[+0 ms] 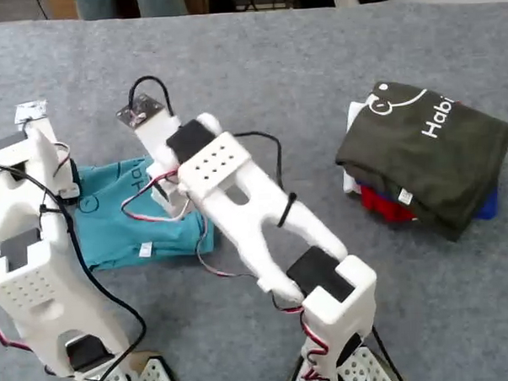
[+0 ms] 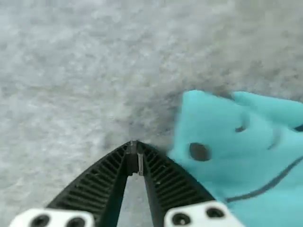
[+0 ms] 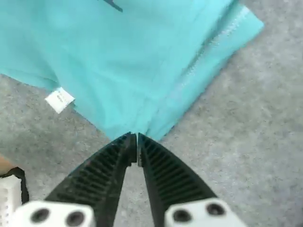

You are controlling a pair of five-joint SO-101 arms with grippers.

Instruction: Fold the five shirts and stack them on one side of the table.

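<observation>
teal shirt (image 1: 120, 217): lies partly folded and flat on the grey worktop (image 1: 274, 63). it sits under the far end of the right arm, and the cloth spreads away ahead of the right claw.
right claw (image 3: 133, 139): closed to a point, with the tips pinched on the edge of the teal shirt. the cloth's creases run together right at the tips, and bare worktop lies to either side of the fingers.
white tag (image 3: 59, 100): sits on the shirt's edge, near the right claw's tips and off to one side of them.
left claw (image 2: 133, 153): also closed, with the tips pressed together and nothing between them. it sits over bare worktop, with the shirt's edge just beside one finger; whether they touch cannot be told.
stack of folded shirts (image 1: 425, 153): well apart from both claws, on the opposite side of the right arm from the teal shirt. a dark olive shirt lies on top, with red, blue and white edges showing beneath it.
worktop: a grey, felt-like surface under the shirts and both claws.
</observation>
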